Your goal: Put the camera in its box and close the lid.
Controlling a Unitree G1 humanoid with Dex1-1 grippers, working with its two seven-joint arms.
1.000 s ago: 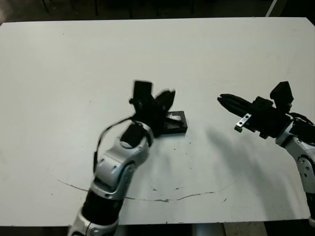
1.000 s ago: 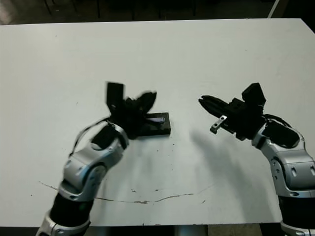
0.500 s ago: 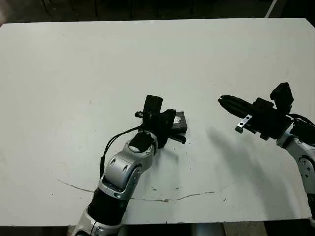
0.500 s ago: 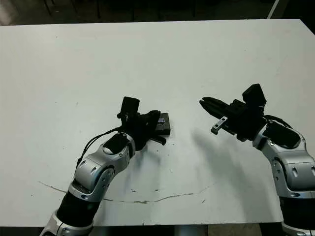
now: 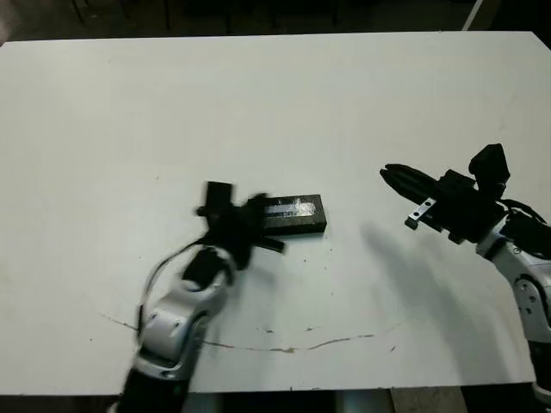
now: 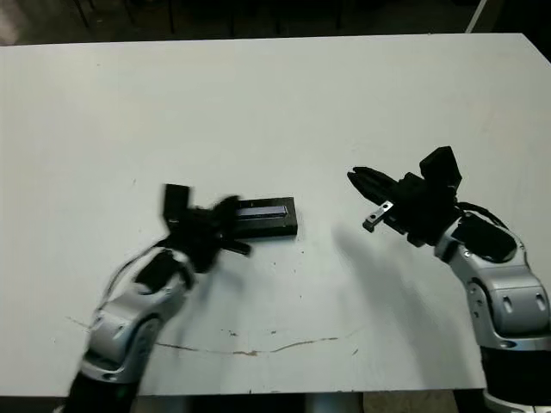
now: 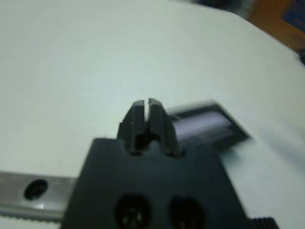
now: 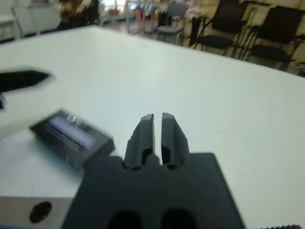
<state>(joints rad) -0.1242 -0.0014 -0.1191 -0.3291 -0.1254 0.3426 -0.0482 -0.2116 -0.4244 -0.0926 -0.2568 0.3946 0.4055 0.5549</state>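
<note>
The lid (image 5: 293,213), black with a silvery strip on top, lies flat near the table's middle and covers the box, so I see no white lining. The camera is hidden. My left gripper (image 5: 256,222) is blurred in front of the lid's left end, apart from it. In its wrist view its fingers (image 7: 144,107) are pressed together with nothing between them, and the lid (image 7: 202,125) lies just beyond. My right gripper (image 5: 389,175) hovers shut and empty to the right of the lid, pointing toward it; the lid (image 8: 71,136) shows there too.
The white table (image 5: 275,103) spreads wide behind and to both sides of the lid. A thin dark scratch (image 5: 293,348) runs along near the front edge. Chairs (image 8: 267,28) stand beyond the table's far side.
My left gripper has drawn back to the left off the lid, which now shows except for its left end. The right arm has barely moved.
</note>
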